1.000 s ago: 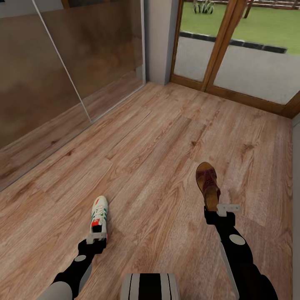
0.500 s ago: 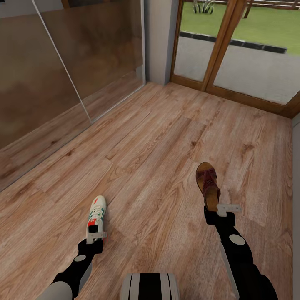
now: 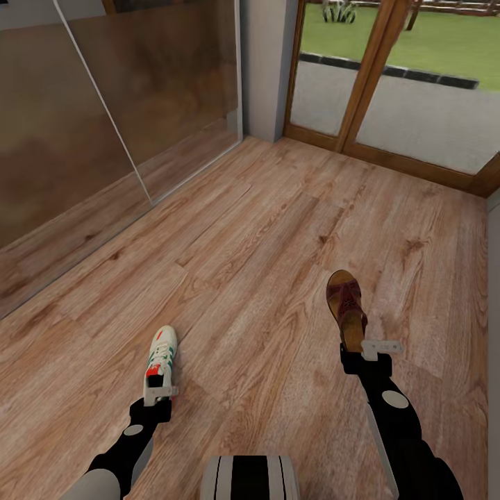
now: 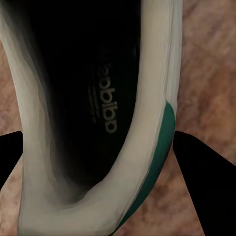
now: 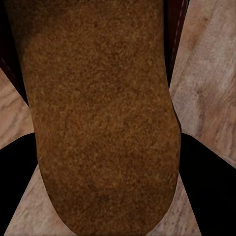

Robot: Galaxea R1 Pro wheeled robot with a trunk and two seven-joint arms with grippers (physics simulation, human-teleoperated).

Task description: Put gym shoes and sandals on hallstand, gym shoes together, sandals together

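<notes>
One white gym shoe point(image 3: 162, 354) with green stripes and a red tongue label points away from me at the lower left. My left gripper point(image 3: 160, 390) is shut on its heel. In the left wrist view the heel opening point(image 4: 98, 113) sits between the two dark fingers point(image 4: 204, 172). One brown sandal point(image 3: 345, 305) points away at the right, its heel end in my shut right gripper point(image 3: 362, 347). The right wrist view has its tan footbed point(image 5: 98, 123) between the fingers point(image 5: 209, 191). Wood-plank corridor floor point(image 3: 264, 229) lies under both. The hallstand, the second gym shoe and the second sandal are out of view.
Tall brownish glossy panels point(image 3: 104, 104) run along the left side. A grey wall post point(image 3: 267, 69) stands at the back. Next to it are glass doors in a wooden frame point(image 3: 368, 76), with lawn outside. A pale wall edge point(image 3: 493, 278) borders the right.
One second ago the gym shoe lay slightly further right in the left gripper. Nothing has moved in the last half second. The right arm and sandal are still.
</notes>
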